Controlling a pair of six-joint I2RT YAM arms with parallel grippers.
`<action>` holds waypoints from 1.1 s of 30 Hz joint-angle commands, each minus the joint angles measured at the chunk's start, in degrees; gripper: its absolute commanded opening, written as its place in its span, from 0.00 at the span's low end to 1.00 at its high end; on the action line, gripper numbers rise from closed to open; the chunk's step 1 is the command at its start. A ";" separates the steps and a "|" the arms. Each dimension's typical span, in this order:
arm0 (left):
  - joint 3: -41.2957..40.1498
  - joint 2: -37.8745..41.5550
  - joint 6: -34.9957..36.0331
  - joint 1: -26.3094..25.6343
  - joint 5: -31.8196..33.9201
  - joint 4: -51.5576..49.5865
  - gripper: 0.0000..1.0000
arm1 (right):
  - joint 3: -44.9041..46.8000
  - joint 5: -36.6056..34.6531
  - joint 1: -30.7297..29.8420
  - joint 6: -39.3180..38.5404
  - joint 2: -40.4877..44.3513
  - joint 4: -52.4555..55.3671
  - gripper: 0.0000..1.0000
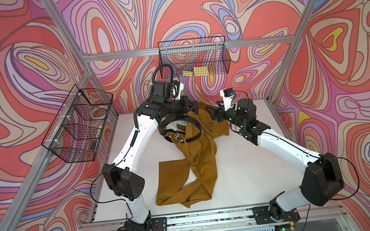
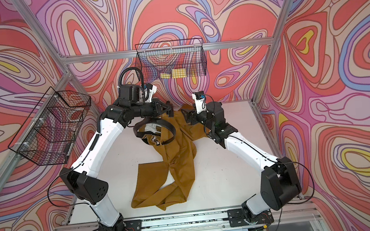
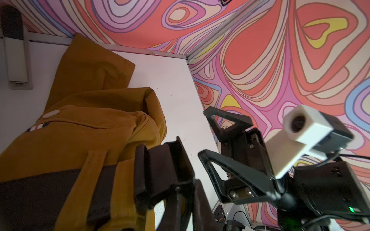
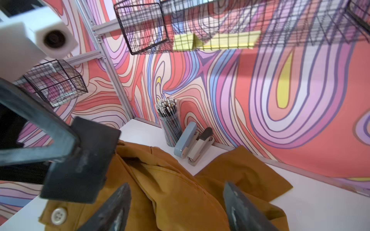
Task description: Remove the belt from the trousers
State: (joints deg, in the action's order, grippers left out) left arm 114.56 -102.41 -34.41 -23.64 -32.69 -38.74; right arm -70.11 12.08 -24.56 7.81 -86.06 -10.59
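The trousers (image 1: 197,158) are laid on the white table (image 1: 241,161), the leg ends folded over nearest the arm bases and the waist gathered and lifted farther back. Around the waist the belt (image 1: 200,127) (image 2: 173,129) is seen in both top views as a black loop, threaded through the cloth loops. Just behind it, the left gripper (image 1: 191,107) is closed tight, and in the left wrist view the dark strap runs up into its jaws. The pale waist button (image 4: 58,216) is seen close beneath that gripper. Facing it, the right gripper (image 1: 211,113) is held over the ochre cloth with its jaws spread wide and nothing between them.

Beyond the trousers, a cup of pencils (image 4: 170,124), a blue-grey stapler (image 4: 185,140) and a beige stapler (image 4: 200,148) are set against the back wall. Higher up, a wire basket (image 1: 194,57) is hung on the back rail, with yellow notes (image 1: 199,70) inside it.
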 commanded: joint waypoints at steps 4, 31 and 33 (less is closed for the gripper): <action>-0.18 3.09 -1.01 -0.26 -0.48 6.89 0.00 | -4.14 4.19 -4.29 -1.52 -4.44 4.02 0.76; 1.94 1.69 -12.87 -0.47 4.64 2.31 0.00 | -2.84 -20.01 -14.29 -18.38 -6.68 -0.66 0.57; 1.61 1.76 -13.76 -0.48 4.09 2.25 0.00 | -4.18 -21.01 -14.55 -19.17 -7.57 -0.79 0.53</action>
State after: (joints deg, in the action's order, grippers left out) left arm 113.58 -102.63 -45.32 -24.29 -27.59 -39.46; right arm -72.14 -5.23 -38.76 -8.10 -91.81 -9.52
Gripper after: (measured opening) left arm 0.110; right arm 0.543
